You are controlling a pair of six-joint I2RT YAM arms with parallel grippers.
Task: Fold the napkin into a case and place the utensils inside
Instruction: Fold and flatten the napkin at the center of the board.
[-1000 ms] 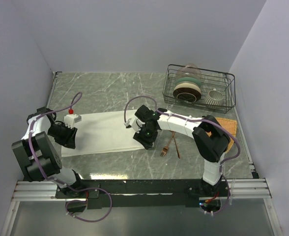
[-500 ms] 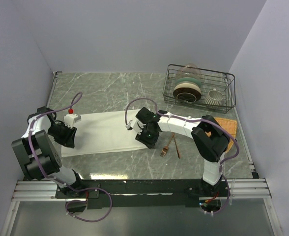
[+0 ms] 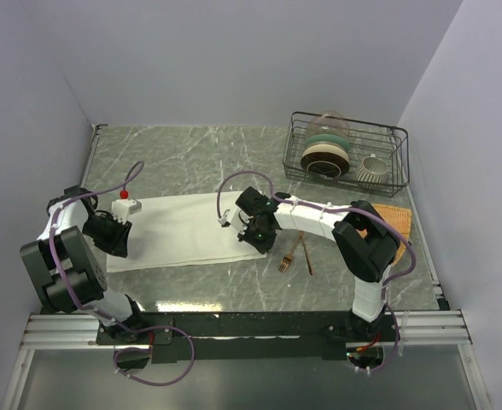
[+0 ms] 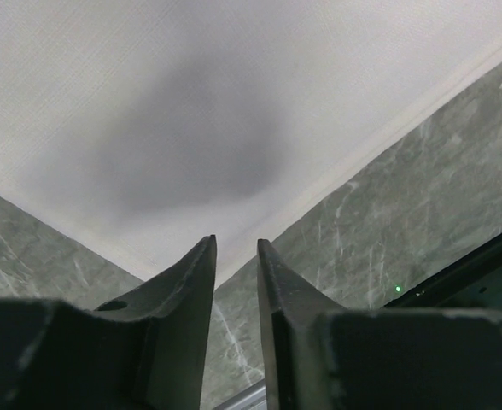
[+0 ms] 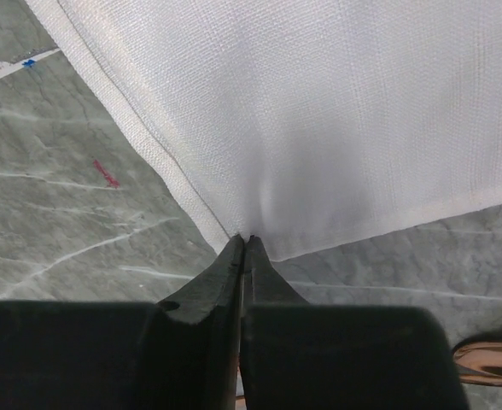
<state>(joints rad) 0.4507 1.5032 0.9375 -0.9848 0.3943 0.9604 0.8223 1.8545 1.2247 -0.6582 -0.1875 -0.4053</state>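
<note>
**Top view.** The napkin (image 3: 178, 231) lies flat on the table (image 3: 191, 162) as a wide band, not yet a case. The left gripper (image 3: 114, 235) sits at the cloth's near left corner and the right gripper (image 3: 255, 237) at its near right corner. The fork (image 3: 288, 255) and spoon (image 3: 306, 257) lie on bare table just right of the right gripper, clear of the cloth.

**Left wrist.** The jaws are a narrow slot apart. The napkin's corner reaches into the slot between the fingertips (image 4: 201, 256); the cloth spreads up and away ahead of them. Not clamped, as far as I can see.

**Right wrist.** The jaws are pressed together on the napkin's corner, and the cloth puckers right at the tips. A copper spoon bowl shows at the lower right, beside the finger.

**Judgement.** The step is gripping both near corners for a fold.
- The left jaws should finish closing on hem, not table, before any lift.
- Raise both corners together and level so the fold line stays straight.
- Carry them toward the far edge.
- Keep the right arm's swing off the cutlery.
</note>
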